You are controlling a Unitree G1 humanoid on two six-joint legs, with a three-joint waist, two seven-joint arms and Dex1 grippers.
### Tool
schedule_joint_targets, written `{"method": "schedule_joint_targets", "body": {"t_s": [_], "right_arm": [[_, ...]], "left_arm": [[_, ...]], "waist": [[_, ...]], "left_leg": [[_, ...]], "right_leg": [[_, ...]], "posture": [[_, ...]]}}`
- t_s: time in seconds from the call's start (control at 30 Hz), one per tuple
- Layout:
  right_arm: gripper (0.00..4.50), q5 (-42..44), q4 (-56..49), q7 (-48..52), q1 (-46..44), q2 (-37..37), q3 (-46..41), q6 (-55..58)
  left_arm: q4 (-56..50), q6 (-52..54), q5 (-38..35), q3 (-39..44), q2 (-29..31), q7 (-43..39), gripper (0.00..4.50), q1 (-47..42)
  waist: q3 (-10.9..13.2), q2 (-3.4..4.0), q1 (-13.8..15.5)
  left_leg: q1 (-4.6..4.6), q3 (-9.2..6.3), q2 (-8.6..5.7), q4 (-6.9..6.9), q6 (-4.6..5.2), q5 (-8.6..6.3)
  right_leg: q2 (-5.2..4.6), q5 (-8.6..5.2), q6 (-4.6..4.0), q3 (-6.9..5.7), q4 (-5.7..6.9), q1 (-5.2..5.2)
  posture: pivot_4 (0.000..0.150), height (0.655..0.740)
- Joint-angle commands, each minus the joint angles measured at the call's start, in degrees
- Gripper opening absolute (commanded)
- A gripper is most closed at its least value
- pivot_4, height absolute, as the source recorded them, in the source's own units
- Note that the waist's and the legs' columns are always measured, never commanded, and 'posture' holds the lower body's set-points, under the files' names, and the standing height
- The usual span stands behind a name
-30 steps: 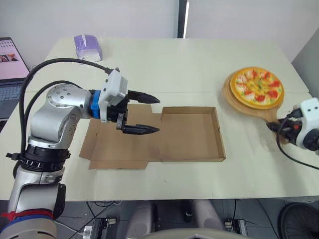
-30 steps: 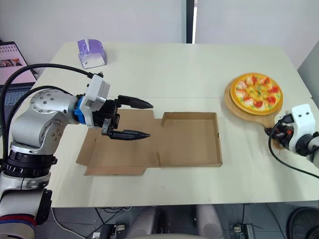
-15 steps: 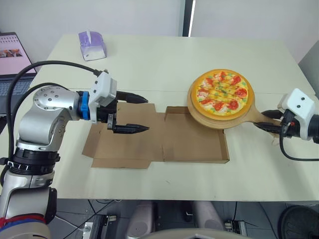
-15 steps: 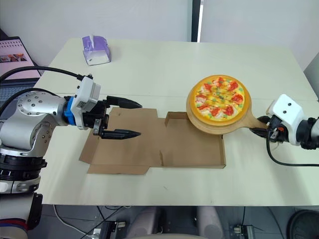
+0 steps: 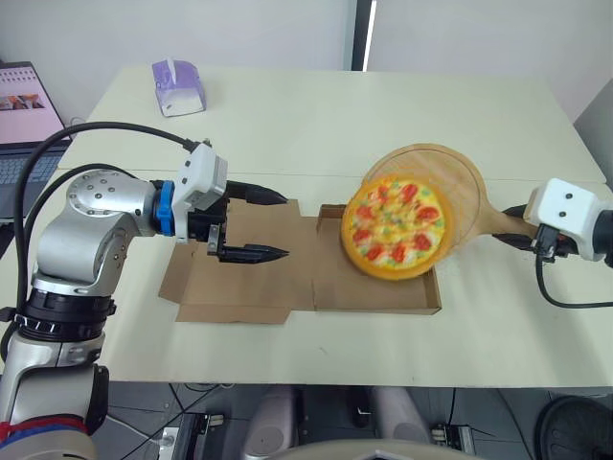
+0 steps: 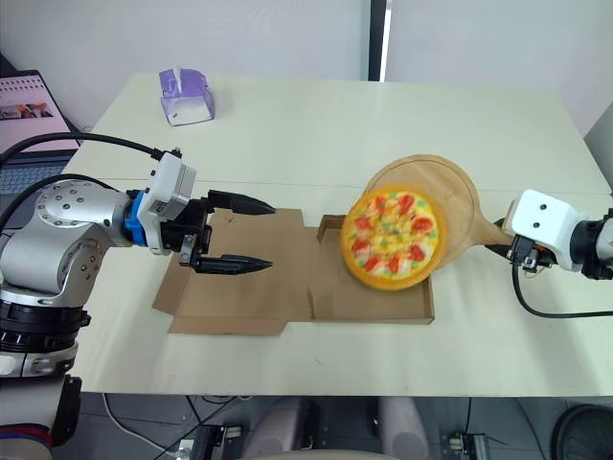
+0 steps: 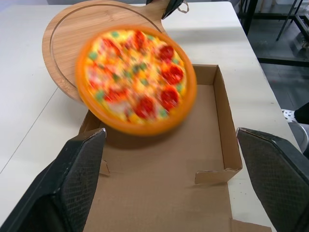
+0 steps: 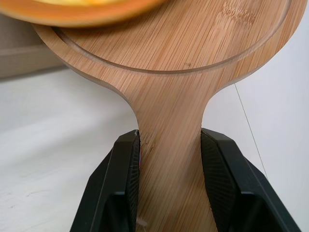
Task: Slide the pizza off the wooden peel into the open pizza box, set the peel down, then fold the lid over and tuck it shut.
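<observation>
pizza [image 5: 393,227] tipped half off the wooden peel [image 5: 450,177], over the pizza box [image 5: 374,309] base. right gripper [image 8: 170,145] clamped on the handle, long axis rightward. left gripper [image 5: 284,227] spread wide, empty — nearer the flat lid [image 5: 230,283].

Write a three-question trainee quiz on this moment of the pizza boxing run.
1. True or false: the pizza lies wholly on the wooden peel.
2. Pick one: the right gripper is shut on A) the peel's handle, B) the pizza, C) nothing.
3. Fill in: above the flat lid of the pizza box, the fingers of the left gripper are ___.

Key: 1 false, it hangs off the edge over the box; 2 A; 3 open.
</observation>
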Motion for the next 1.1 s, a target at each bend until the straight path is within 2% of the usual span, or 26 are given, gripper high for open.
{"method": "schedule_joint_targets", "body": {"t_s": [0.03, 0.33, 0.47, 0.63, 0.73, 0.83, 0.97, 1.1], "right_arm": [[1.53, -0.44, 0.49, -0.41, -3.52, -1.05, -2.60, -2.85], [1.53, -4.72, 11.07, -0.67, -12.69, -2.66, -1.73, -8.02], [1.53, -4.36, 13.57, -1.13, -13.49, -2.85, -3.73, -6.48], [1.53, -1.46, 8.39, -3.76, -5.20, 0.52, -11.36, 4.29], [1.53, 1.14, -0.29, -7.23, 3.74, 6.44, -19.44, 17.26], [1.53, 2.06, -7.78, -10.26, 11.01, 11.57, -24.01, 26.30], [1.53, 3.10, -15.06, -15.64, 17.57, 19.43, -26.84, 35.30], [1.53, 2.86, -17.03, -20.52, 20.10, 24.80, -26.30, 38.46]], "left_arm": [[-2.16, 0.35, -1.32, 2.17, 1.07, 0.17, 4.50, -0.25], [-2.71, 1.06, -1.52, 2.16, 0.92, 0.36, 4.50, -0.50], [-3.36, 1.63, -2.10, 2.11, 0.69, 0.32, 4.50, -0.74], [-5.53, 2.65, -4.36, 1.97, -0.24, 0.35, 4.50, -0.40], [-7.26, 3.19, -5.77, 1.27, -1.36, 0.37, 4.50, -0.60], [-8.66, 4.33, -6.47, 0.32, -2.19, 0.87, 4.50, -1.35], [-10.33, 5.67, -6.09, -1.16, -3.73, 2.71, 4.50, -2.82], [-10.70, 5.62, -5.94, -2.25, -4.86, 3.00, 4.50, -3.42]], "waist": [[0.00, 0.00, -0.01], [0.00, 0.00, 0.00], [0.00, 0.00, 0.00], [0.00, 0.00, 0.11], [-0.02, 0.02, 0.28], [-0.02, 0.03, 0.58], [-0.03, 0.05, 0.60], [-0.07, 0.11, 0.14]], "left_leg": [[0.00, 0.01, 0.00, 0.02, 0.00, 0.00], [-0.07, 0.03, 0.01, 0.45, 0.04, -0.02], [-0.05, 0.03, 0.01, 0.48, 0.06, -0.03], [-0.09, -0.02, 0.04, 0.48, 0.05, -0.03], [-0.12, -0.05, 0.03, 0.50, 0.04, -0.02], [-0.11, -0.11, 0.01, 0.50, 0.04, -0.03], [-0.05, -0.10, 0.02, 0.55, 0.20, -0.12], [0.03, 0.00, 0.01, 0.58, 0.20, -0.11]], "right_leg": [[0.00, 0.00, 0.00, 0.00, 0.01, 0.00], [0.01, 0.01, 0.00, 0.01, 0.09, 0.05], [0.01, 0.02, -0.01, 0.02, 0.12, 0.07], [0.01, 0.03, -0.03, 0.00, 0.16, 0.06], [0.00, 0.03, -0.02, 0.00, 0.18, 0.07], [-0.01, 0.04, -0.01, -0.01, 0.20, 0.09], [0.00, 0.03, 0.01, 0.00, 0.19, 0.17], [0.04, 0.02, 0.09, 0.08, 0.18, 0.40]], "posture": [[0.150, 0.7192], [0.150, 0.7192], [0.150, 0.7192], [0.150, 0.7192], [0.150, 0.7192], [0.150, 0.7192], [0.150, 0.7192], [0.150, 0.7192]]}}
